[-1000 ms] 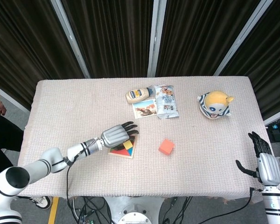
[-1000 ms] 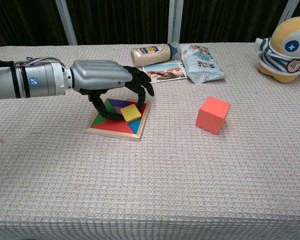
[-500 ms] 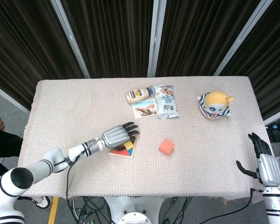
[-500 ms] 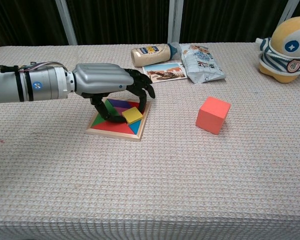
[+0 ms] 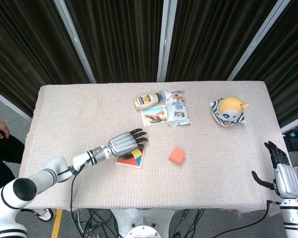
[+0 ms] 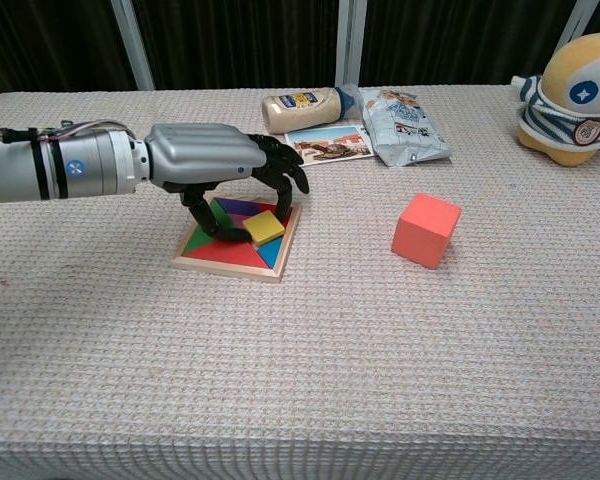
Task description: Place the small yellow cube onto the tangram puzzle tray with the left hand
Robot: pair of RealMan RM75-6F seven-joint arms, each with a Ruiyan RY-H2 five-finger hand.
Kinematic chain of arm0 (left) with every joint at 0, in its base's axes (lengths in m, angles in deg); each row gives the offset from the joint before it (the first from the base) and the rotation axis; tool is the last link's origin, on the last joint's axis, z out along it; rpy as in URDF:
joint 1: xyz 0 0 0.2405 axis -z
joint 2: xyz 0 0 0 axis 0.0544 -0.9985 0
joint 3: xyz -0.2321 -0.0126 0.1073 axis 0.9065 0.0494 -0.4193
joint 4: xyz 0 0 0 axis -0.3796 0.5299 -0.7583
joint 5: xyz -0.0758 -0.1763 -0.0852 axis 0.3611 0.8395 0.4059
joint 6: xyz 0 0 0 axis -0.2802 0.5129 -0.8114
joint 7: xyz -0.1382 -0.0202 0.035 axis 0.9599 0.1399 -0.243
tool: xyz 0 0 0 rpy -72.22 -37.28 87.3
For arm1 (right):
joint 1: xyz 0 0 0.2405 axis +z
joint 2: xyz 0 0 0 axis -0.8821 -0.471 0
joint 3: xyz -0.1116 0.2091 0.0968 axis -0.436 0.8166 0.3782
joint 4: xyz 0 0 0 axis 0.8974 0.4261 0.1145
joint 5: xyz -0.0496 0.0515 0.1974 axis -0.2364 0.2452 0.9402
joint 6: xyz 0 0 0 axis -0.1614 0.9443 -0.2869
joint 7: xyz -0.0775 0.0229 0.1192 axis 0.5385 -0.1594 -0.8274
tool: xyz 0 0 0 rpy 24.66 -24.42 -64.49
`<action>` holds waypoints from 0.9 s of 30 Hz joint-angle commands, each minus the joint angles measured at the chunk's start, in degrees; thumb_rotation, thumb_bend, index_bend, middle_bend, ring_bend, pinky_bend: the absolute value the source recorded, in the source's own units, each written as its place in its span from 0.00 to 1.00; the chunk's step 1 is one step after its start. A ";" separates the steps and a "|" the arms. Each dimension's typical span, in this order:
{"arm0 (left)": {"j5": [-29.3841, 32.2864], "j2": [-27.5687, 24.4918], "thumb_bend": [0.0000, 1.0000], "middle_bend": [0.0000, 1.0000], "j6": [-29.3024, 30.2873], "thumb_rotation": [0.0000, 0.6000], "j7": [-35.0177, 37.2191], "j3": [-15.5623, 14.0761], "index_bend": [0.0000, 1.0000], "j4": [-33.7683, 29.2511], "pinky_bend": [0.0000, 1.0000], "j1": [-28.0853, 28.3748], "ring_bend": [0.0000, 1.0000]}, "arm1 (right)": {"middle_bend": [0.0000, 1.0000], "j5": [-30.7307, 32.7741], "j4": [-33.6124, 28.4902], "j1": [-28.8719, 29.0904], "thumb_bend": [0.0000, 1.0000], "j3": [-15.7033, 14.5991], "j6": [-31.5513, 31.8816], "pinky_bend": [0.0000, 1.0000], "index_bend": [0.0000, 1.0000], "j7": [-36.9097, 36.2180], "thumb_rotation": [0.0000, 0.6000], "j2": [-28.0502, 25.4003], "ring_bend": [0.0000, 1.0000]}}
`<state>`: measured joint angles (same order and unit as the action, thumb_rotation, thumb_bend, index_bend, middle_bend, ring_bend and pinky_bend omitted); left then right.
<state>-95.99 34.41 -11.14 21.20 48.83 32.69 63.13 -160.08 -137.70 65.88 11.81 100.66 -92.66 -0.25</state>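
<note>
The small yellow cube (image 6: pixel 265 226) (image 5: pixel 136 154) lies on the right part of the tangram puzzle tray (image 6: pixel 218 255) (image 5: pixel 125 161), a wooden square with coloured pieces. My left hand (image 6: pixel 205 165) (image 5: pixel 123 143) arches over the tray, palm down. Its thumb touches the cube's left side and a dark fingertip comes down at its far side, so the cube is pinched while resting on the tray. My right hand (image 5: pixel 279 171) hangs beyond the table's right front corner, fingers spread, holding nothing.
An orange-red cube (image 6: pixel 426 230) stands right of the tray. Behind it lie a photo card (image 6: pixel 328 143), a mayonnaise bottle (image 6: pixel 300 106) and a snack bag (image 6: pixel 403 125). A yellow plush toy (image 6: pixel 578 85) sits at the far right.
The left hand and cube have barely shifted over the tray; the cube stays on the tray. The right hand has not moved.
</note>
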 commanded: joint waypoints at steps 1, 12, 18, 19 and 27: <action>-0.05 -0.04 0.33 0.16 0.25 1.00 0.02 -0.11 0.43 0.06 0.04 -0.02 0.00 | 0.00 0.01 -0.04 0.02 0.20 -0.01 -0.06 0.00 0.00 0.01 1.00 -0.03 0.00; -0.47 -0.41 0.31 0.16 0.94 1.00 1.31 -1.00 0.25 0.26 0.04 -0.05 0.00 | 0.00 0.10 -0.18 -0.05 0.20 0.01 -0.01 0.00 0.00 -0.05 1.00 -0.32 0.00; -0.33 -0.66 0.30 0.16 1.32 1.00 1.77 -0.98 0.20 0.23 0.04 -0.05 0.00 | 0.00 0.03 -0.45 0.15 0.20 0.09 -0.18 0.00 0.00 0.23 1.00 -0.50 0.00; -0.31 -0.79 0.30 0.16 1.48 1.00 1.91 -0.97 0.20 0.08 0.04 -0.06 0.00 | 0.00 0.04 -0.49 0.16 0.20 0.10 -0.19 0.00 0.00 0.27 1.00 -0.50 0.00; 0.74 -4.67 0.30 0.15 3.76 1.00 -0.27 0.00 0.20 -3.91 0.04 -1.09 0.00 | 0.00 0.02 -0.58 -0.12 0.20 0.20 0.46 0.00 0.00 0.16 1.00 -0.62 0.00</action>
<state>-95.77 30.98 -8.11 21.83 48.45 30.14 62.58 -160.03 -138.27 65.81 11.99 101.05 -92.48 -0.85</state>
